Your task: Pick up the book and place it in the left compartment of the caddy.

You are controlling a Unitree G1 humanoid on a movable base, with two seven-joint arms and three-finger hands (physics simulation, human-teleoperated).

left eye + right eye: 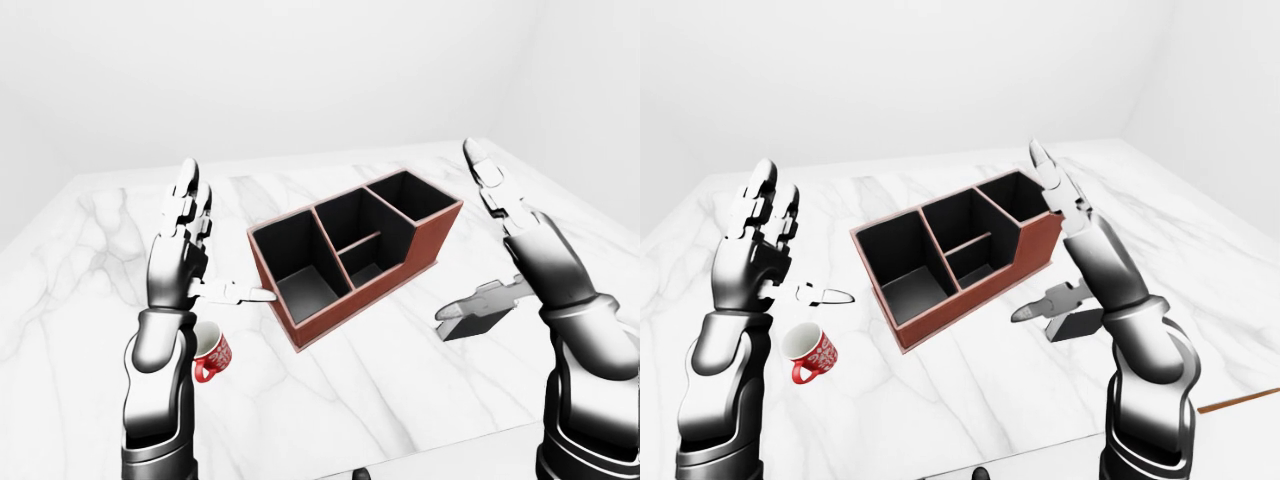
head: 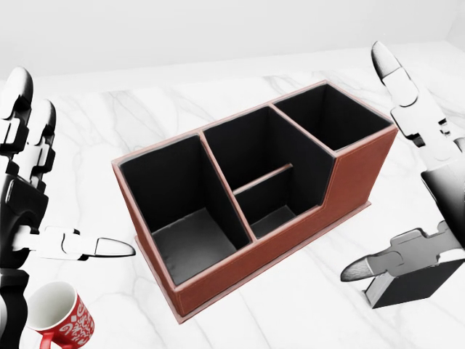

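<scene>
Flanking the caddy (image 2: 251, 196), both spread hands clear its rim; book (image 2: 410, 283) right

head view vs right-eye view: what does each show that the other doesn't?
Only the head view: a close look down into the caddy, with every compartment visibly empty.

Only the right-eye view: both forearms, the far wall of the room, and a thin brown edge at lower right; I cannot tell what it is.

Both: the caddy on the marble table, the red mug at the views' lower left, the dark book lying to the right of the caddy, the open left hand, and the open right hand above the book, not gripping it.
</scene>
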